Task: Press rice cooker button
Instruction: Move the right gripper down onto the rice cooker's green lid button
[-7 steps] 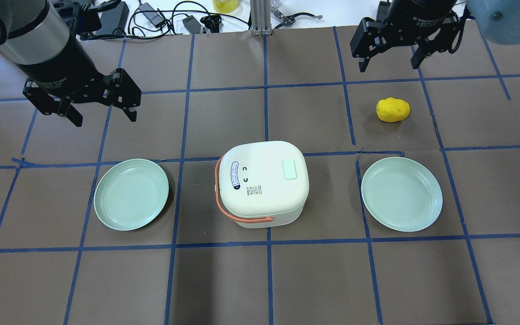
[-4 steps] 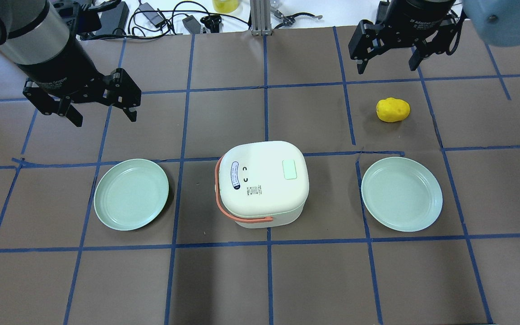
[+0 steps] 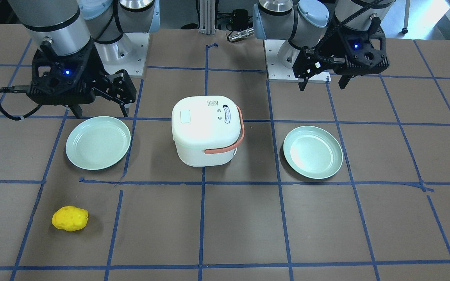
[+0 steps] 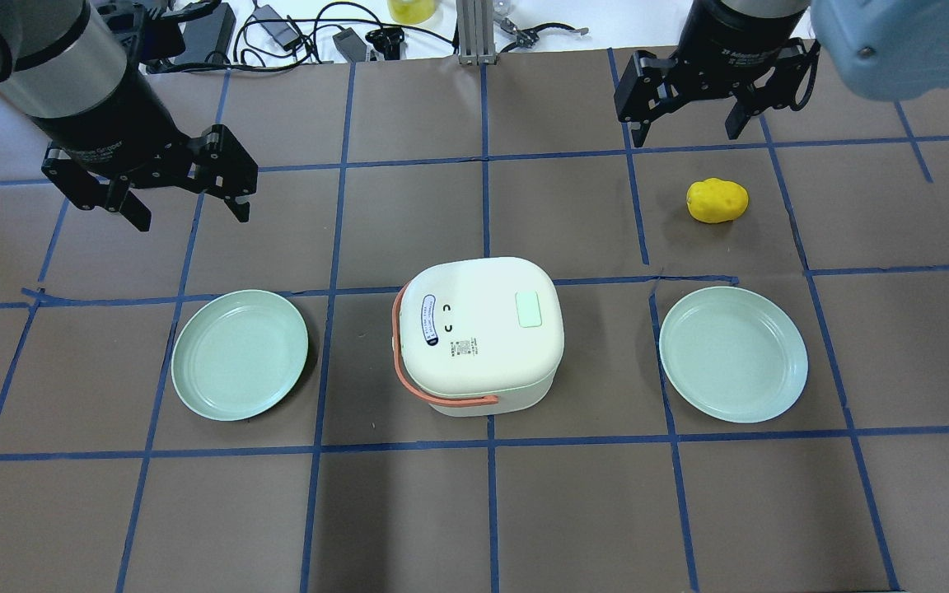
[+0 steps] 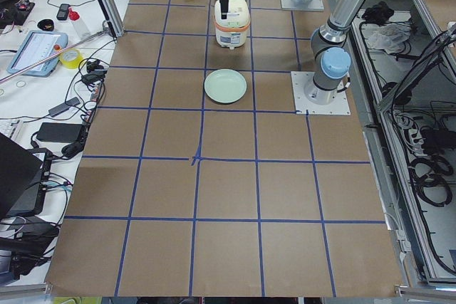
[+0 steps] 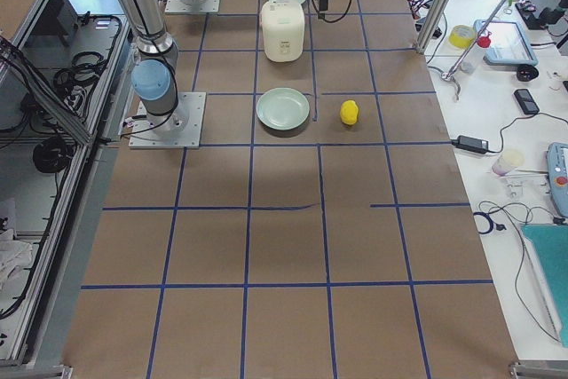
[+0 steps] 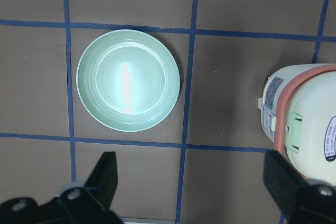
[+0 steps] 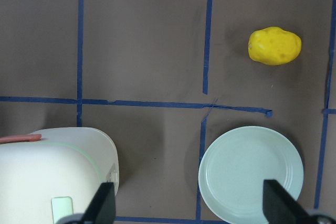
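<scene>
1 rice cooker [image 4: 479, 333] at mid-counter [image 4: 474, 511], white w/ 1 orange handle [image 4: 395, 338], lid shut. 1 pale green button [image 4: 529, 309] sits on lid top. 2 green plates: left plate [image 4: 240, 354] & right plate [image 4: 732, 354], one each side of cooker, both apart from it. 1 yellow lump [image 4: 717, 200] lies beyond right plate. 2 arms: left pincer [image 4: 192, 216] has fingers apart, empty, beyond left plate; right pincer [image 4: 684, 132] is spread too, empty, beyond the lump.

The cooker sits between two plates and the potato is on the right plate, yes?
No: the potato lies on the table, apart from the right plate; the overhead view shows it. The cooker is between that and the left plate.
</scene>
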You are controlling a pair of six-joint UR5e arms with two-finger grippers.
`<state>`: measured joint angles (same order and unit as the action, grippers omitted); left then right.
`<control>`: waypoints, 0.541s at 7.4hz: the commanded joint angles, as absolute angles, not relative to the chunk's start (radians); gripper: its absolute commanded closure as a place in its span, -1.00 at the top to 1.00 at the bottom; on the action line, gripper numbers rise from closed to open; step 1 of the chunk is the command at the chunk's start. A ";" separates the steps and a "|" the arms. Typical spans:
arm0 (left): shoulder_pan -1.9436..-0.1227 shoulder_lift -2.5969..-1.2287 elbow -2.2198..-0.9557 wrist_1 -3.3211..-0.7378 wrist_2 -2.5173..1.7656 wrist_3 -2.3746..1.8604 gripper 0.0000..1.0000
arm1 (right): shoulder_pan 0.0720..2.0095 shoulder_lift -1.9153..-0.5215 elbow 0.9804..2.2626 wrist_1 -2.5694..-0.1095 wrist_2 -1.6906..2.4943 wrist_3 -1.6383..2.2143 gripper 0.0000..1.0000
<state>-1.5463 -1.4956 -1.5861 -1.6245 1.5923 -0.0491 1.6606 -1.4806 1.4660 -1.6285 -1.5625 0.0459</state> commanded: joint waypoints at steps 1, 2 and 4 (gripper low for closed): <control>-1.546 -1.496 -1.586 -1.624 1.592 -0.049 1.00 | 1.724 -1.477 1.512 -1.681 -1.557 0.194 0.52; -1.546 -1.496 -1.586 -1.624 1.592 -0.049 1.00 | 1.747 -1.477 1.540 -1.681 -1.552 0.246 -0.13; -1.546 -1.496 -1.586 -1.624 1.592 -0.049 1.00 | 1.845 -1.460 1.612 -1.748 -1.555 0.316 -0.65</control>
